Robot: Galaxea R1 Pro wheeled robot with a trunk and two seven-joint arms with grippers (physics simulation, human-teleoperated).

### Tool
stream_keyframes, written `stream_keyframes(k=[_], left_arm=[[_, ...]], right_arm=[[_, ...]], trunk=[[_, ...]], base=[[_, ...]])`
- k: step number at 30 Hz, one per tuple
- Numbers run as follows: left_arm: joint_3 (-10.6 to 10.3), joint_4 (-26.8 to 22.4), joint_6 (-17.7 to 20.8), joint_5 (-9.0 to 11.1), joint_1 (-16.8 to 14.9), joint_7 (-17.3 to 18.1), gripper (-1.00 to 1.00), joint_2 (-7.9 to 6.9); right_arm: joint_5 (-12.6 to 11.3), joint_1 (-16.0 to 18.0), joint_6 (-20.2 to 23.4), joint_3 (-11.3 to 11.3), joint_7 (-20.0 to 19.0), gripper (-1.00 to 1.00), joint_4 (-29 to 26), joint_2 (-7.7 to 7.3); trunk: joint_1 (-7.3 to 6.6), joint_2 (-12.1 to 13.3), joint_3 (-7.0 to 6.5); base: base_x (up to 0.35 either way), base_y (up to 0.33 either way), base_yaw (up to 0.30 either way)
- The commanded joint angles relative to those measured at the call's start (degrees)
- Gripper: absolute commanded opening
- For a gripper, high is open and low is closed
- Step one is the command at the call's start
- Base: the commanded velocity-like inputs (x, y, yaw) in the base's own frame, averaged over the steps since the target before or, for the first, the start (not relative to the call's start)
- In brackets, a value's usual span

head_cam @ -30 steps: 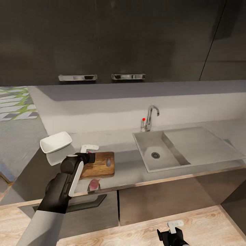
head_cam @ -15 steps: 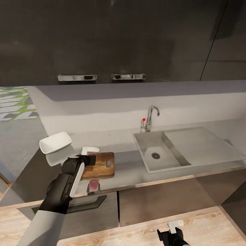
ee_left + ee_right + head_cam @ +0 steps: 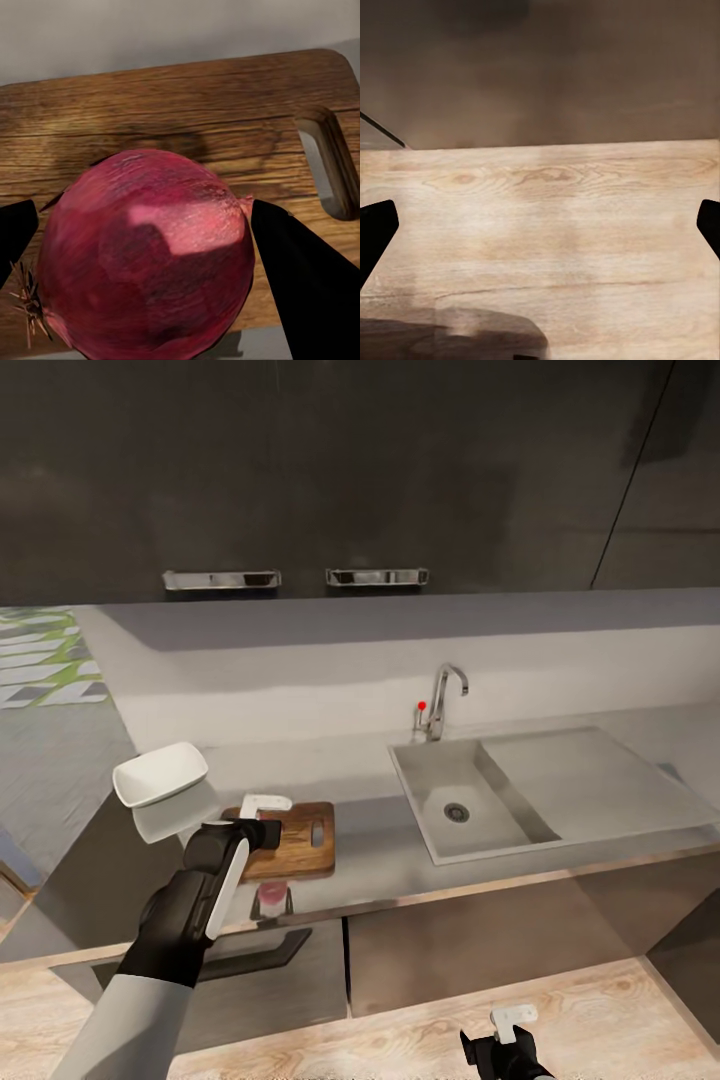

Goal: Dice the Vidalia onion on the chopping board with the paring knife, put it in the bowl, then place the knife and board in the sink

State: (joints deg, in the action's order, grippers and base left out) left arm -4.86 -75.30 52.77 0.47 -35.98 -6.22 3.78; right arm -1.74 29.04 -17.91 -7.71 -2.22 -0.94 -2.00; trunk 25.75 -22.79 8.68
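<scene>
My left gripper [image 3: 258, 822] is shut on the Vidalia onion [image 3: 146, 255], a reddish-pink bulb held just above the near left part of the brown chopping board [image 3: 300, 838]. In the left wrist view the black fingers [image 3: 300, 285] press on both sides of the bulb, with the board [image 3: 195, 112] and its handle slot beneath. The white bowl [image 3: 160, 773] stands on the countertop [image 3: 370, 850] left of the board. The grey sink [image 3: 430, 785] lies to the right. My right gripper [image 3: 510, 1028] hangs open low over the wooden floor. The paring knife is out of view.
A chrome tap [image 3: 440, 700] with a red dot stands behind the basin, and the drainboard [image 3: 590, 785] stretches right of it. Dark wall cabinets [image 3: 350, 470] hang above the counter. A cabinet drawer front [image 3: 250, 955] sits below my left arm.
My left gripper has sunk a little toward the chopping board with the onion still in it. The head view has shifted slightly. The right arm is unchanged.
</scene>
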Motion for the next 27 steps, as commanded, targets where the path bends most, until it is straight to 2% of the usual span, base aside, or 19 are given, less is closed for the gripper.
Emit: stream_keyframes(k=[1, 6, 13, 27], left_arm=[[0.0, 0.1, 0.2, 0.1, -0.1, -0.2, -1.00, 0.00], [0.0, 0.3, 0.2, 0.1, -0.1, -0.2, -1.00, 0.00], [0.0, 0.4, 0.2, 0.1, -0.1, -0.2, -1.00, 0.00], [0.0, 0.7, 0.2, 0.0, -0.1, -0.2, -1.00, -0.08]], right_arm=[[-0.2, 0.1, -0.2, -0.3, -0.1, 1.00, 0.1, -0.02], [-0.2, 0.1, -0.2, -0.3, -0.1, 1.00, 0.1, -0.02], [-0.2, 0.1, -0.2, -0.3, -0.1, 1.00, 0.1, -0.02], [-0.2, 0.1, -0.2, -0.3, -0.1, 1.00, 0.1, -0.02]], trunk=[[0.03, -0.1, 0.19], [0.03, -0.1, 0.56], [0.03, -0.1, 1.08], [0.03, -0.1, 2.13]], base=[[0.000, 0.000, 0.000], [0.037, 0.013, 0.000], [0.179, 0.048, 0.000], [0.011, 0.002, 0.000]])
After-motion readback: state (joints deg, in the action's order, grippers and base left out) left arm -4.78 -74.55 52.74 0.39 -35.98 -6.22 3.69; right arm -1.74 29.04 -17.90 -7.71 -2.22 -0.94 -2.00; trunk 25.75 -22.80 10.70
